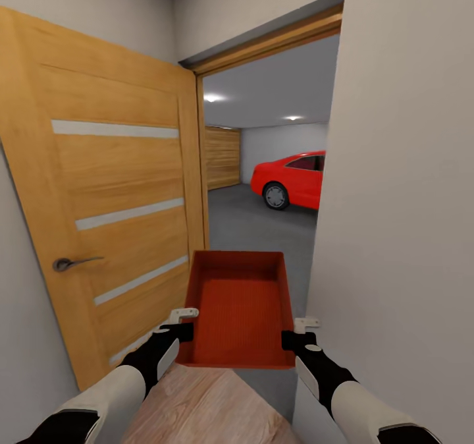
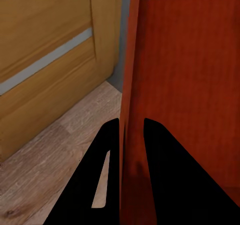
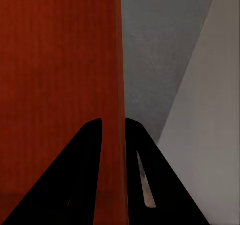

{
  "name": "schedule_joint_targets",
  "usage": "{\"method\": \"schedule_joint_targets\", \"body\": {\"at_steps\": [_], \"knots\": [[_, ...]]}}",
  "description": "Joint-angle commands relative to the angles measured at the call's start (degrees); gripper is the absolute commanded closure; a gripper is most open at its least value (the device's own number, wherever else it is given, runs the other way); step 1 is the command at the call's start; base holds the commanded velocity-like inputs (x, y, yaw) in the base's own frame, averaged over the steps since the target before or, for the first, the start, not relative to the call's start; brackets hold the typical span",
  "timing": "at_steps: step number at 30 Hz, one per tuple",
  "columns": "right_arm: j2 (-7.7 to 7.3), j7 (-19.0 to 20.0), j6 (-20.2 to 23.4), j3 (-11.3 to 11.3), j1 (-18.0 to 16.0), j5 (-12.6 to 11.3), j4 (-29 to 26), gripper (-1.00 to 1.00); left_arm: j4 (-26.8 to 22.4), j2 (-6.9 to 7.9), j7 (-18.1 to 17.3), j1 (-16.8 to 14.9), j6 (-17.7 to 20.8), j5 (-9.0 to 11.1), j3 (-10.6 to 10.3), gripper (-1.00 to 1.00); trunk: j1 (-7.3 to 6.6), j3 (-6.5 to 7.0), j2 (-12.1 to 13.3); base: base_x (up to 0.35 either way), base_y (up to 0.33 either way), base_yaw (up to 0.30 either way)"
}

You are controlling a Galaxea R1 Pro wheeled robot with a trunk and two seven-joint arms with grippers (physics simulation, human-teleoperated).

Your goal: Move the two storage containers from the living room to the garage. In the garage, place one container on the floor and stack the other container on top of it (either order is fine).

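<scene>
I hold one red-orange open-top storage container (image 1: 240, 305) level in front of me, and it is empty. My left gripper (image 1: 184, 331) is shut on its left wall near the near corner, and my right gripper (image 1: 294, 337) is shut on its right wall. In the left wrist view the black fingers (image 2: 107, 175) pinch the thin red wall (image 2: 185, 60). The right wrist view shows the same pinch, fingers (image 3: 85, 175) on the wall (image 3: 55, 60). Ahead through the doorway lie the garage and its dark grey floor (image 1: 250, 223).
An open wooden door (image 1: 112, 220) with a lever handle stands close on the left. A pale wall (image 1: 401, 200) edges the doorway on the right. A red car (image 1: 293, 179) is parked inside at the far right. Light wood planks (image 1: 204, 408) lie under me.
</scene>
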Motion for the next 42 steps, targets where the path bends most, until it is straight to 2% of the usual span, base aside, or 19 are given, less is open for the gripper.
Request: {"method": "schedule_joint_targets", "body": {"at_steps": [1, 8, 21, 42], "knots": [[-0.07, -0.5, -0.1, -0.6, 0.0, -0.7, 0.1, 1.00, -0.8, 0.42, 0.6, 0.0, -1.8, -1.1, 1.4, 1.00, 0.04, -0.03, 0.0, 0.199, 0.133, 0.000], [-0.09, -0.5, 0.2, -0.6, 0.0, -0.7, 0.2, 1.00, -0.8, 0.42, 0.6, 0.0, -1.8, -1.1, 1.4, 1.00, 0.04, -0.03, 0.0, 0.206, 0.134, -0.033], [-0.07, -0.5, 0.1, -0.6, 0.0, -0.7, 0.2, 1.00, -0.8, 0.50, 0.6, 0.0, -1.9, -1.1, 1.4, 1.00, 0.04, -0.03, 0.0, 0.240, 0.134, -0.220], [-0.06, -0.5, 0.0, -0.6, 0.0, -0.7, 0.2, 1.00, -0.8, 0.51, 0.6, 0.0, -1.9, -1.1, 1.4, 1.00, 0.04, -0.03, 0.0, 0.246, 0.134, -0.025]]}}
